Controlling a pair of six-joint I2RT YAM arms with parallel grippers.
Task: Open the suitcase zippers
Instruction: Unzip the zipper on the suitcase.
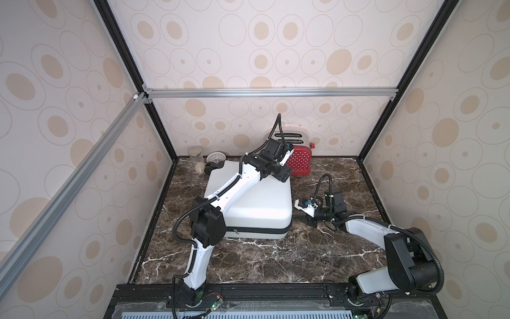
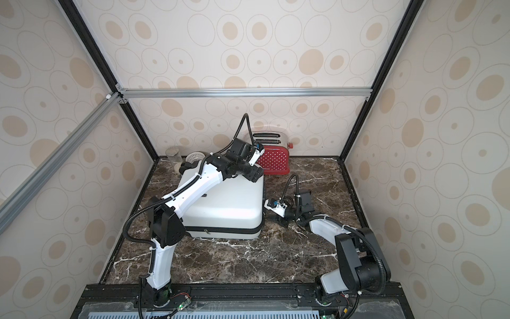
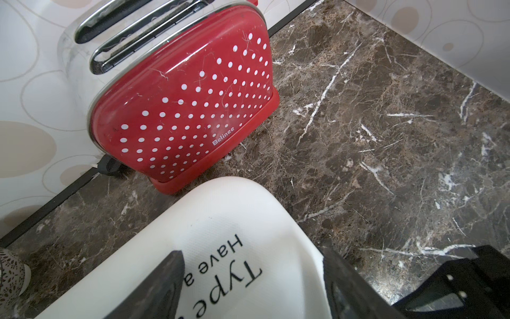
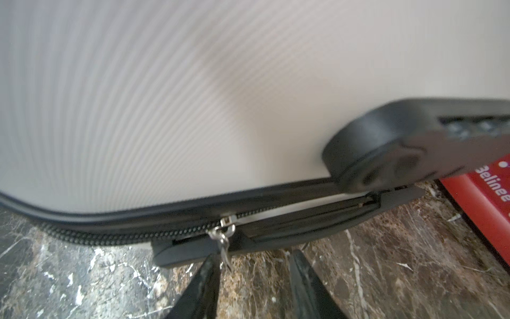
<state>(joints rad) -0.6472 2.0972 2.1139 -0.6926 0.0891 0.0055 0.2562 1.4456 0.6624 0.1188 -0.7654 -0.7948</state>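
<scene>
You had the suitcase [image 1: 256,198] lying flat on the marble table [image 1: 276,262], left of centre, its far right corner just beside the red toaster [image 1: 299,161]. Your left gripper [image 3: 249,255] sat over that corner with its jaws spread wide; whether they pressed on the shell I could not tell. Your right gripper [image 4: 252,256] was low at the case's right side, jaws apart and gripping nothing, with the silver pull tab [image 4: 224,243] hanging against one fingertip [image 4: 211,265].

To do this step well, you probably needed to centre the tab between the fingers, close fully on the metal, then draw it toward the near corner along the seam, staying low so the tab would not slip out. Steadying the case with your left arm would have kept it from sliding.

The zippers [image 4: 110,234] looked parted on the far side of that slider and meshed on the near side. A second pull [image 1: 236,230] sat on the near face, where the band looked shut.
</scene>
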